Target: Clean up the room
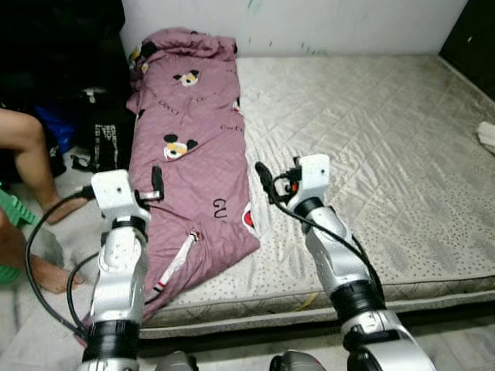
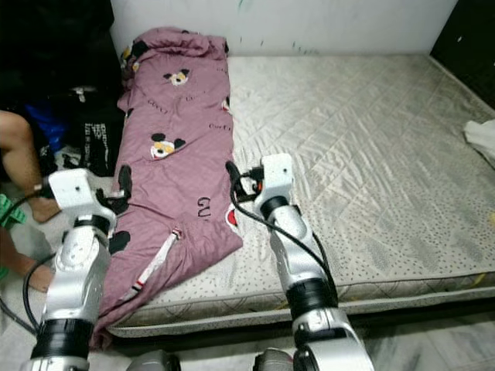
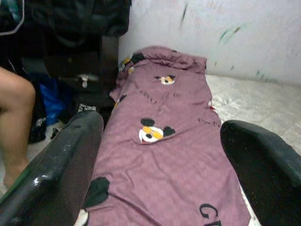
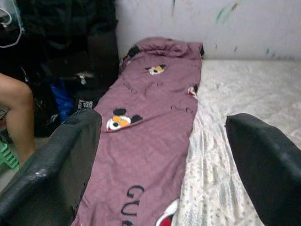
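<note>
Blanket [image 1: 189, 147], one, mattress [image 1: 371, 154], one

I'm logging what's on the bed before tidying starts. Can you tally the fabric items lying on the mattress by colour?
Mauve-pink quilted blanket with cartoon mouse prints, laid long along the left edge of the beige quilted mattress: 1
White crumpled cloth at the mattress's right edge: 1
Total: 2
</note>
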`<state>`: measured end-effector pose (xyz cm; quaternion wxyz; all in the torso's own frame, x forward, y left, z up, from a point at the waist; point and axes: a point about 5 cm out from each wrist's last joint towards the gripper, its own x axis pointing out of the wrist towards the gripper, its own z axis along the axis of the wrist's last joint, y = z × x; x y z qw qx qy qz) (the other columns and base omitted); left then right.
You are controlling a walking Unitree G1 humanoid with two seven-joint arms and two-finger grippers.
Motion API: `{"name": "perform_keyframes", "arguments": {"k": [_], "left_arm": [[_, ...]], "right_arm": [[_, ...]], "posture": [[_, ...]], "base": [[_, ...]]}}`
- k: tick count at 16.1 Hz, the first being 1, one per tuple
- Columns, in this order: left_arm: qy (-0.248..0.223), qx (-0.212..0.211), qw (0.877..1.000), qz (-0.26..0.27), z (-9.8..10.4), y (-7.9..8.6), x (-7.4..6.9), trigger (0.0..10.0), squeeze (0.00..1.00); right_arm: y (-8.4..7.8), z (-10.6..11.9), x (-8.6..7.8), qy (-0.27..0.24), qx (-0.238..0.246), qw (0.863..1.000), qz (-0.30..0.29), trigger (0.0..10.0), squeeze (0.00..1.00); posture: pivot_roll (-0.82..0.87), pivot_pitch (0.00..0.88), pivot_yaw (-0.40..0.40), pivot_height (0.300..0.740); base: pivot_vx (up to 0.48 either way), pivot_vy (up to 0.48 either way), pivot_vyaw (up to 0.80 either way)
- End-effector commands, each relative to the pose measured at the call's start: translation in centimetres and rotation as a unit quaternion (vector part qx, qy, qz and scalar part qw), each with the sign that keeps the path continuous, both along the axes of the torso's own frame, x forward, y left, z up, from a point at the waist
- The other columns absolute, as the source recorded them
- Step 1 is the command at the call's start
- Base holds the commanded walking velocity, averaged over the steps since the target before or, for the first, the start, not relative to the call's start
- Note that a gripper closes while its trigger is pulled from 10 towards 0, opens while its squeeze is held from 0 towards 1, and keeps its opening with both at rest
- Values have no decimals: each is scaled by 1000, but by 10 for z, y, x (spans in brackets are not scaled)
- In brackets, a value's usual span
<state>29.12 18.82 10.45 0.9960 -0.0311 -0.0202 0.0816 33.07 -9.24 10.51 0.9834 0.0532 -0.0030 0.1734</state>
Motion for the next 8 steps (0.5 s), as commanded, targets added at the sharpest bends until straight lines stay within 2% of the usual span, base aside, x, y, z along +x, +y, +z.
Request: {"name": "perform_keyframes", "arguments": {"k": [1, 8], "left_arm": [[-6, 1, 1000, -3, 4, -1, -2, 10000, 0], [3, 0, 1000, -11, 3, -5, -9, 10000, 0]], "right_arm": [[1, 5, -1, -8, 5, 1000, 5, 10000, 0], [-1, 2, -11, 6, 15, 1000, 3, 10000, 0]], "posture": [[-59, 0, -12, 740], [-69, 0, -9, 661]], "base": [[0, 0, 0], [0, 0, 0]]}}
